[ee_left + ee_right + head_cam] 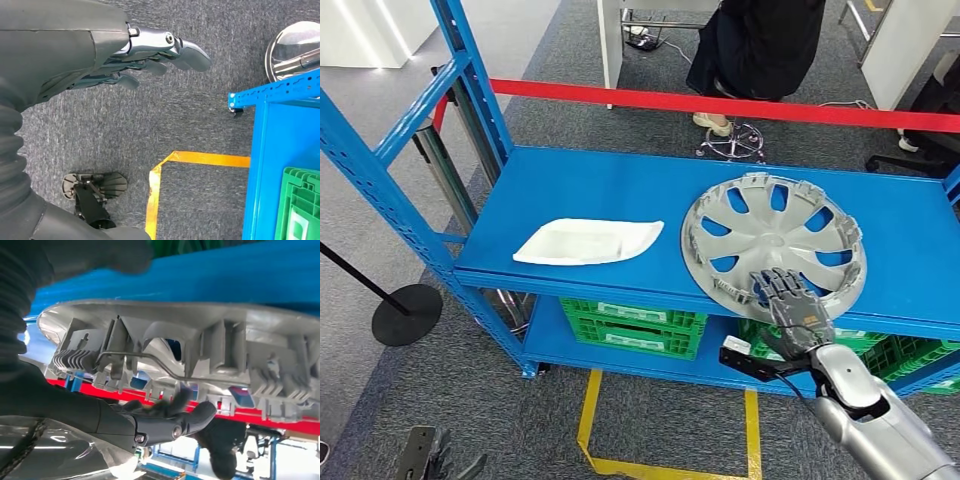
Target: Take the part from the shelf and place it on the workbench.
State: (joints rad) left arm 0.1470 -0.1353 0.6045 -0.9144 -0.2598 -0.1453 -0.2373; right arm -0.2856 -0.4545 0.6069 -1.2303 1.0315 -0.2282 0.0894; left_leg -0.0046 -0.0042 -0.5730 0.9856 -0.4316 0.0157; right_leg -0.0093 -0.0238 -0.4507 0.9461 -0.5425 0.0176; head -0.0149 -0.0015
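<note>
A silver hubcap (773, 240) lies inner side up on the blue shelf's top board (569, 185), at the right, its near rim at the board's front edge. My right hand (788, 305) rests spread over that near rim. In the right wrist view the hubcap's ribbed rim (188, 340) is very close, and my right hand (151, 420) has its thumb stretched out with a gap between it and the rim. A flat white part (588, 241) lies to the hubcap's left. My left hand (151, 55) hangs over the grey carpet, fingers straight, holding nothing.
Green crates (633, 325) stand on the lower shelf. A red barrier tape (735, 105) runs behind the shelf, and a person (758, 45) sits beyond it. Yellow floor tape (588, 420) marks the carpet before the shelf. A black stanchion base (407, 312) stands at the left.
</note>
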